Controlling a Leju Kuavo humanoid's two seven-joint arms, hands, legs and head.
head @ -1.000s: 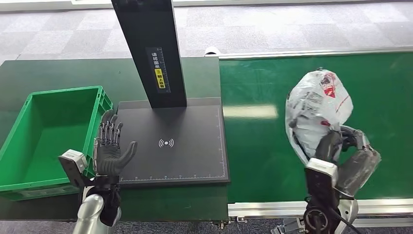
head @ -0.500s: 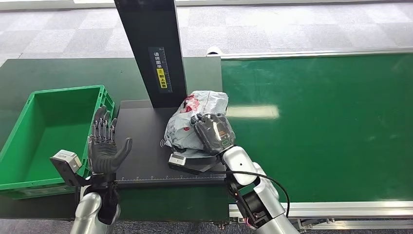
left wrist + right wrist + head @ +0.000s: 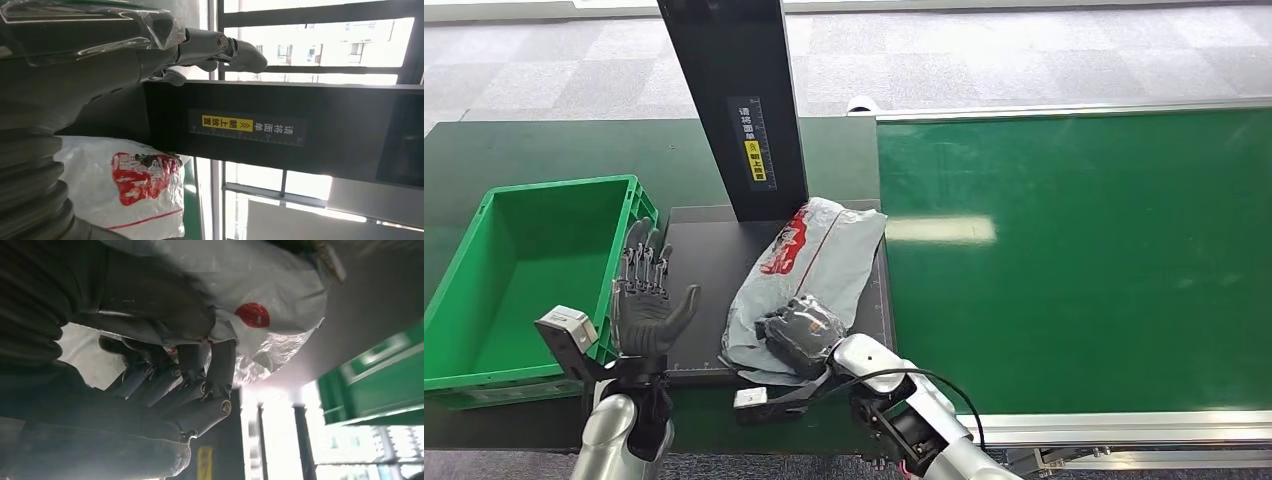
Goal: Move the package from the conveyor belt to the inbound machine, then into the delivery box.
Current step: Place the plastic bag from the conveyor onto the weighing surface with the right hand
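The package point(image 3: 809, 272) is showing crinkled, glossy grey plastic film. The inbound machine point(image 3: 714, 270) is looking matt black, the conveyor belt point(image 3: 1074, 250) is gleaming smooth green, and the delivery box point(image 3: 484, 225) is looking like hard green plastic.

I counted one package point(image 3: 809, 270), a white bag with red print, lying on the near right part of the one black inbound machine point(image 3: 714, 262). I saw one green delivery box point(image 3: 634, 195) at the left edge of the dark table point(image 3: 544, 150). There was one green conveyor belt point(image 3: 1074, 250) on the right side. One black post point(image 3: 734, 100) stood at the machine's far edge, with one yellow sticker point(image 3: 753, 152) on it. I had two hands: one left hand point(image 3: 646, 300) and one right hand point(image 3: 802, 330).
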